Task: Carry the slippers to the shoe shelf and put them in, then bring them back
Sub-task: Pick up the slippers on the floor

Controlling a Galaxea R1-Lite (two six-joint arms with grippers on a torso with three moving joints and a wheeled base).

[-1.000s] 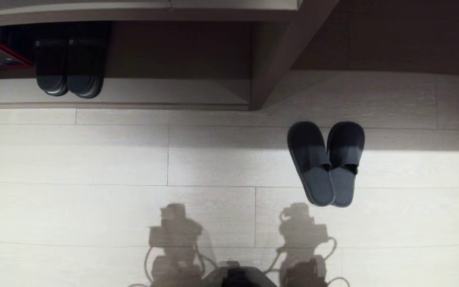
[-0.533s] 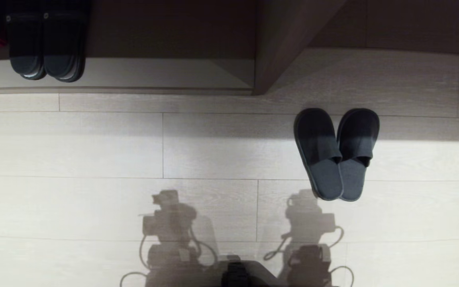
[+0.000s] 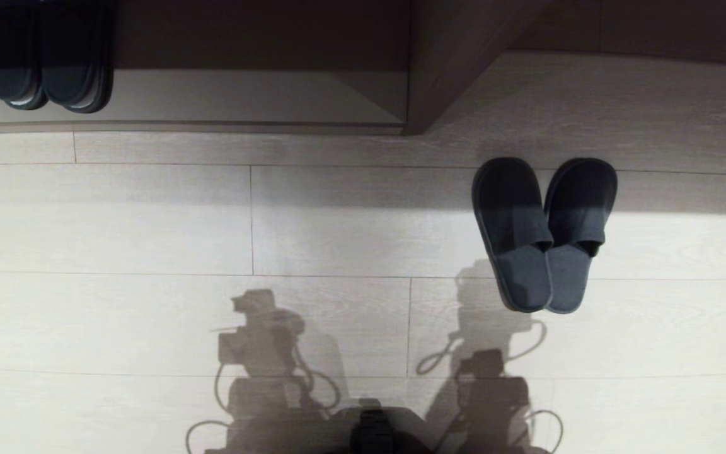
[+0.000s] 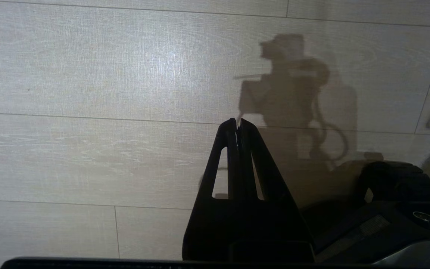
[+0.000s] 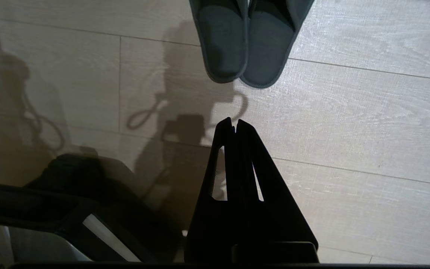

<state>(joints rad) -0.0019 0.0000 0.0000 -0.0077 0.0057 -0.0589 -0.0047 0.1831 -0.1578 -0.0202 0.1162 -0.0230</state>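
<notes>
The slippers (image 3: pixel 542 233) lie side by side on the pale floor at the right of the head view, black bands over blue-grey footbeds, heels towards me. Their heels (image 5: pixel 237 48) show in the right wrist view, a short way beyond my right gripper (image 5: pixel 233 121), which is shut and empty above the floor. My left gripper (image 4: pixel 237 121) is also shut and empty, over bare floor. Neither arm appears in the head view, only their shadows. The shoe shelf (image 3: pixel 212 94) runs along the far edge, with its upright divider (image 3: pixel 429 75) left of the slippers.
Another dark pair of slippers with paler tips (image 3: pixel 45 63) stands inside the shelf at the far left. My base (image 3: pixel 372 432) shows at the near edge. Pale plank floor lies between me and the shelf.
The whole head view has shifted, so the shelf and slippers sit higher in the picture: the camera moved. The right arm's shadow has stretched towards the slippers.
</notes>
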